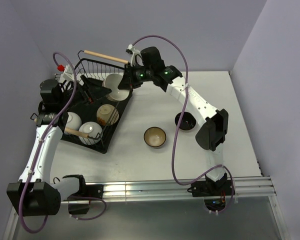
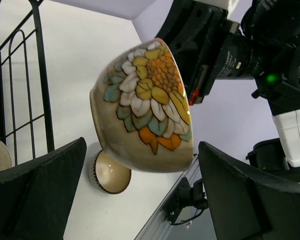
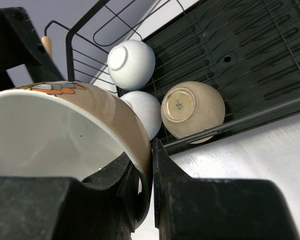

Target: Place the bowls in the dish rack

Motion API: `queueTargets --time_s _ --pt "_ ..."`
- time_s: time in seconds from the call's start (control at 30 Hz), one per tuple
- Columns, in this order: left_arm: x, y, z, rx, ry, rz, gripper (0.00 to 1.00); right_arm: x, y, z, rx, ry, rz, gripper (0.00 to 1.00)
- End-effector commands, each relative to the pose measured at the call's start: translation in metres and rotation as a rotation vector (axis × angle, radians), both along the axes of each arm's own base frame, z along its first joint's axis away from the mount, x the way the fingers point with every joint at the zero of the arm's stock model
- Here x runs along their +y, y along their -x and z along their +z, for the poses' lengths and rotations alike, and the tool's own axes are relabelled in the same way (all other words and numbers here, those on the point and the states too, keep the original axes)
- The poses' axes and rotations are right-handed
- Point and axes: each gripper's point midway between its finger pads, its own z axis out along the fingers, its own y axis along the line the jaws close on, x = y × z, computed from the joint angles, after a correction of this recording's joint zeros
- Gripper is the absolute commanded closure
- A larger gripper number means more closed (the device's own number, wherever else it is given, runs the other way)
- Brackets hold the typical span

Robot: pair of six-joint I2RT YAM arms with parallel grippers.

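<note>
My right gripper (image 1: 126, 79) is shut on the rim of a cream-beige bowl with a flower pattern (image 1: 117, 87), holding it tilted over the far end of the black wire dish rack (image 1: 89, 103). In the right wrist view one finger (image 3: 115, 175) is inside the bowl (image 3: 55, 135) and one outside. My left gripper (image 1: 85, 89) is open beside it; in its view the bowl (image 2: 145, 107) hangs just beyond the open fingers (image 2: 50, 180), untouched. Two white bowls (image 3: 131, 64) (image 3: 145, 112) and a beige bowl (image 3: 192, 110) lie in the rack (image 3: 250, 45).
A brown bowl with tan inside (image 1: 154, 137) and a glossy black bowl (image 1: 185, 121) stand on the table right of the rack. The rack's wooden handles (image 1: 105, 56) run along its ends. The right arm's forearm (image 1: 200, 105) passes beside the black bowl.
</note>
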Motion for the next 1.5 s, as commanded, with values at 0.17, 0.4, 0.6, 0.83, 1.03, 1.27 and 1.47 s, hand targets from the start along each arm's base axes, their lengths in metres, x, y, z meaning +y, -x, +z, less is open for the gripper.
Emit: queueTargets --time_s 0.17,0.4,0.6,0.83,1.03,1.27,1.47 --pt "-0.012 -0.005 0.002 -0.007 0.04 -0.013 0.01 0.02 0.013 0.068 -0.131 -0.154 0.046 1.0" --pt "-0.017 -0.015 0.002 0.001 0.053 0.016 0.01 0.028 0.014 0.059 -0.118 -0.145 0.053 1.0" --pt "-0.021 -0.018 0.0 0.009 0.064 0.016 0.22 0.034 0.02 0.058 -0.118 -0.145 0.071 1.0" --pt "-0.019 -0.019 0.003 0.006 0.069 0.033 0.87 0.033 0.021 0.056 -0.116 -0.132 0.076 0.89" --pt "-0.004 -0.031 0.003 0.025 0.063 0.102 1.0 0.028 0.02 0.053 -0.11 -0.125 0.072 0.71" --pt "0.021 -0.048 -0.008 0.06 0.053 0.185 1.0 0.022 0.019 0.056 -0.115 -0.131 0.067 0.41" --pt "0.039 -0.058 -0.014 0.076 0.045 0.251 1.0 0.019 0.017 0.057 -0.118 -0.129 0.054 0.25"
